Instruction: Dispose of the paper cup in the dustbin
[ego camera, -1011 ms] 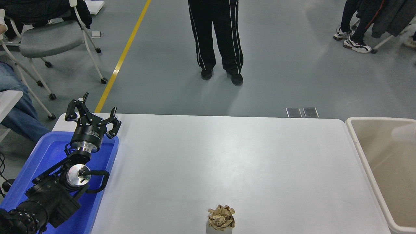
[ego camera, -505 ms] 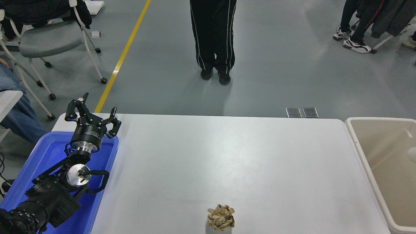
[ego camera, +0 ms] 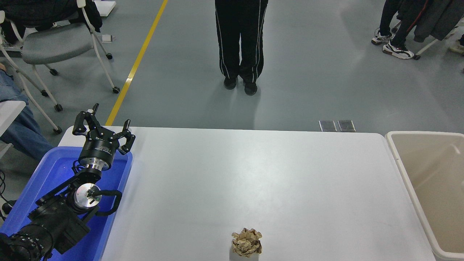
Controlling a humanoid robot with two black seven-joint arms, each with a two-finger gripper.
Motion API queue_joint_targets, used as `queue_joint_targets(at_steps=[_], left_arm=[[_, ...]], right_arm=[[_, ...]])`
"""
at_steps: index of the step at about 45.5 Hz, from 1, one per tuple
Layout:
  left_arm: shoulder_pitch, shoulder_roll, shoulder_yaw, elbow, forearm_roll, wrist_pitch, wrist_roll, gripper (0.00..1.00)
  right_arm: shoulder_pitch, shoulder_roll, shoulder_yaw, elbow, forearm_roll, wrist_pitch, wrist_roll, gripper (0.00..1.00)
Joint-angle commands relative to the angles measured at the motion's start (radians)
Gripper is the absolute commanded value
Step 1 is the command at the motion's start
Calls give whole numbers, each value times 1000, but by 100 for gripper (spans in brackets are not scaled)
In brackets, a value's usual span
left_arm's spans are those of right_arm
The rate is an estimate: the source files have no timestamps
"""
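The beige dustbin stands at the table's right end, cut off by the picture's right edge. The part of its inside that shows holds nothing I can see. The paper cup is out of view. My left gripper is open and empty, parked over the far end of the blue tray at the lower left. My right arm is not in view.
A crumpled brown paper ball lies near the table's front edge at the middle. A blue plastic tray sits under the left arm. A person stands beyond the far edge. Chairs stand at the upper left.
A blurred white thing over the dustbin dropped down and to the right, and is now gone from view. The standing person drew the feet together. The left arm has not moved.
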Motion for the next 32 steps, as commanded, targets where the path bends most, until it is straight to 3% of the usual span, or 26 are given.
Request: queue_joint_targets(at_steps=[1,32], left_arm=[[1,0,0,0,0,0,0,100],[-1,0,0,0,0,0,0,100]], right_arm=[[-2,7,4,-2,5,-24,-3,98],[13,5,6,-3,5,-75,1,100]])
